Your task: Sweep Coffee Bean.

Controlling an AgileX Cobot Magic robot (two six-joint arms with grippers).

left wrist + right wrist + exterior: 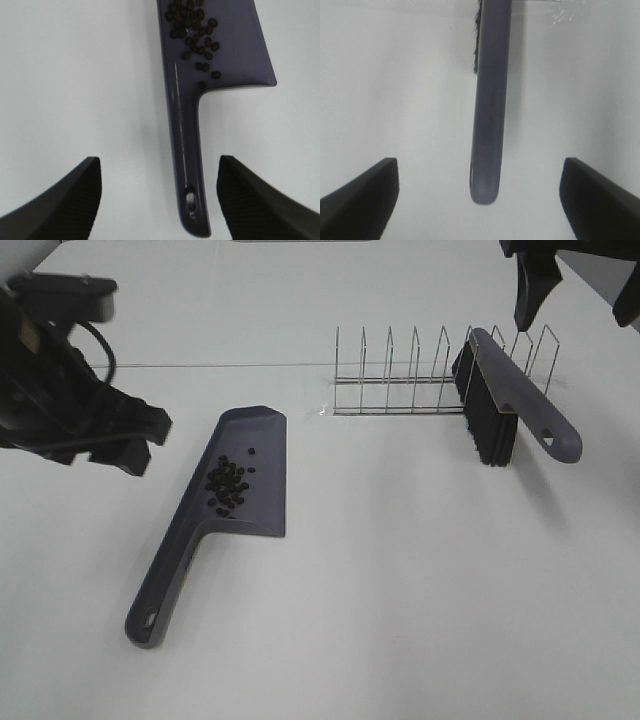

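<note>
The coffee beans lie in a small dark cluster inside the grey dustpan, which lies flat on the white table with its handle pointing to the near left. In the left wrist view the beans sit in the pan and the dustpan's handle runs between my spread fingers. My left gripper is open and empty, left of the pan. The grey brush with black bristles leans on the wire rack. My right gripper is open and empty, raised above the brush handle.
A wire dish rack stands at the back, right of centre, with the brush against its right end. A seam runs across the white table behind the dustpan.
</note>
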